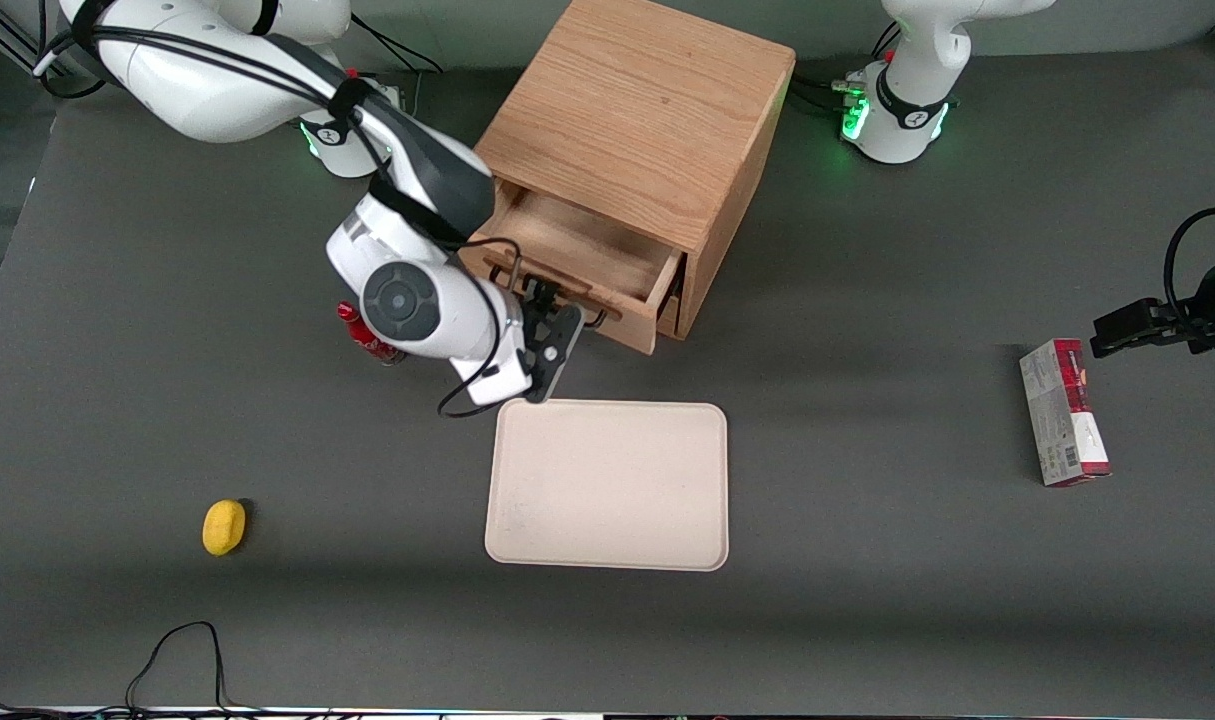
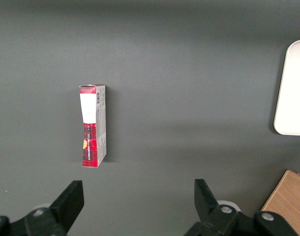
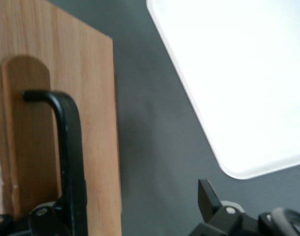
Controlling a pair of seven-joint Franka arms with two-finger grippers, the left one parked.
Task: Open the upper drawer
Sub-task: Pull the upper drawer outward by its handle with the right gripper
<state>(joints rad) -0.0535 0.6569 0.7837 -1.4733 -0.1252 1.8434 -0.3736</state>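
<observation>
**Upper drawer partway out, fingers at the handle**

Lemon [image 1: 223, 526] sits nearest the front cam, toward the working arm's end of the table [image 1: 867, 620], w/ the tray [image 1: 607, 485] mid-table a bit farther back. Cabinet [image 1: 637, 110] stands at the table's back edge, about centre. Drawer [image 1: 577, 262] is pulled partway out of it; the inside looks bare. Lower drawer barely shows under it.

Gripper [image 1: 550, 322] hangs just in front of the drawer face, between cabinet and tray. Wrist view: fingers [image 3: 209, 199] are spread, one on each side of the black handle [image 3: 69, 147], one seeming to lie right along the wire. Not clamped on it, as far as I can tell; whether there's actual contact is unclear.

Red can [image 1: 367, 340] stands beside the arm, partly hidden. Carton [image 1: 1063, 412] lies toward the parked arm's end.

Risks from here, my read:
- Handle is thin wire. If the pull goes on w/ fingers spread, the wire may slip off a fingertip and the drawer stalls short of full travel.
- Pull not in line w/ the drawer's slide → drawer may bind, or the whole cabinet may drag across the table.
- Tray edge is near the gripper; more pull toward it could bump or ride onto the tray.
- Can is close to the arm; a swing could tip it.
</observation>
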